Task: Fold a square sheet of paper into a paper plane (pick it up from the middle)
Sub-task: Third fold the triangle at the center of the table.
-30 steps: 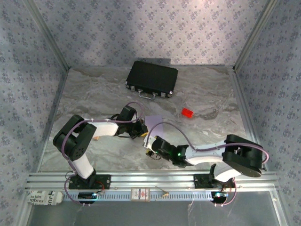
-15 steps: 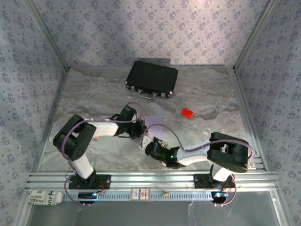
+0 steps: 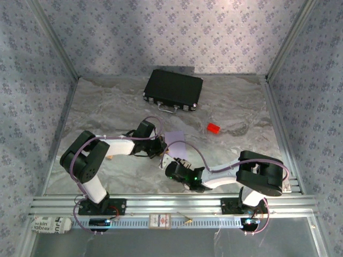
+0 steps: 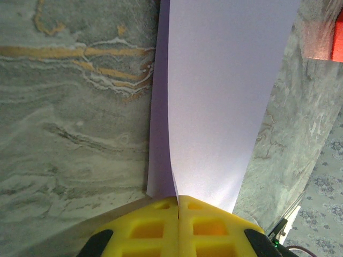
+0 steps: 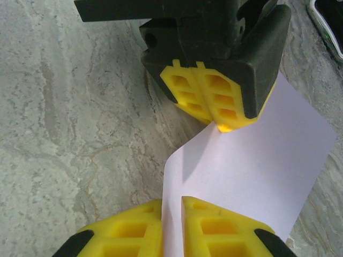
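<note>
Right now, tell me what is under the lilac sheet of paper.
Marbled table shows all around the square sheet of paper, which the left tool pinches at one edge. What lies directly beneath the sheet is covered.

Grey marbled surface (image 3: 107, 107), with orange veining in the left wrist view. A closed black case (image 3: 173, 89) with a silver handle on its near side lies at the far side, about at the centre. A small red block (image 3: 214, 128) sits well apart from it, nearer and to the right. Floral-patterned walls (image 3: 161, 32) on three sides. Aluminium rail (image 3: 177, 202) along the near edge, with a white printed label (image 3: 51, 225) near its left end.
</note>
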Available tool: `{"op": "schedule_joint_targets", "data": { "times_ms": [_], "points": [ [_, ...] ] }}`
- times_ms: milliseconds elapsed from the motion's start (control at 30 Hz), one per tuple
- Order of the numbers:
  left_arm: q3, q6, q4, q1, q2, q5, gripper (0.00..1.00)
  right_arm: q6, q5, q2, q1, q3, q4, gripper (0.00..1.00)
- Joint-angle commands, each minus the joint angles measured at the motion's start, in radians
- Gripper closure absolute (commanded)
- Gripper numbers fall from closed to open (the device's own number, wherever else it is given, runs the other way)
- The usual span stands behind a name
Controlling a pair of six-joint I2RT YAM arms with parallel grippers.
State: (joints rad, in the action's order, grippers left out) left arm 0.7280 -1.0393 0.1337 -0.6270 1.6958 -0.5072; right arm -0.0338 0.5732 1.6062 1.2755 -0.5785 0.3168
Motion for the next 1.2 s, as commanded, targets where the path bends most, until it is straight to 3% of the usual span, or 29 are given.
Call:
{"op": "schedule_joint_targets", "data": {
  "times_ms": [0,100,233,300,433,567,767,933,1167],
  "points": [
    [-0.012,-0.005,0.01,0.01,-0.03,0.007,0.96,0.023,0.025,-0.016,0.007,0.007,0.007,0.86],
    [-0.012,-0.005,0.009,0.01,-0.034,0.01,0.92,0.031,0.024,-0.021,0.007,0.009,0.004,0.91],
    [-0.014,0.003,-0.028,0.015,-0.068,0.046,0.76,0.055,0.0,-0.04,0.0,0.021,-0.004,0.96],
    [-0.007,0.016,-0.065,0.022,-0.094,0.065,0.66,0.082,-0.051,-0.064,-0.015,0.03,-0.011,0.98],
    [0.015,0.056,-0.156,0.042,-0.15,0.104,0.61,0.157,-0.283,-0.121,-0.085,0.052,-0.013,0.98],
    [0.05,0.088,-0.201,0.06,-0.19,0.104,0.61,0.245,-0.577,-0.183,-0.203,0.057,-0.043,0.98],
    [0.118,0.108,-0.203,0.065,-0.169,0.063,0.65,0.353,-0.876,-0.229,-0.377,0.058,-0.053,0.98],
    [0.187,0.14,-0.219,0.065,-0.119,0.028,0.71,0.382,-1.0,-0.228,-0.433,0.058,-0.048,0.98],
    [0.287,0.196,-0.263,0.065,-0.021,-0.021,0.81,0.407,-1.049,-0.205,-0.441,0.067,-0.029,0.98]
  ]
}}
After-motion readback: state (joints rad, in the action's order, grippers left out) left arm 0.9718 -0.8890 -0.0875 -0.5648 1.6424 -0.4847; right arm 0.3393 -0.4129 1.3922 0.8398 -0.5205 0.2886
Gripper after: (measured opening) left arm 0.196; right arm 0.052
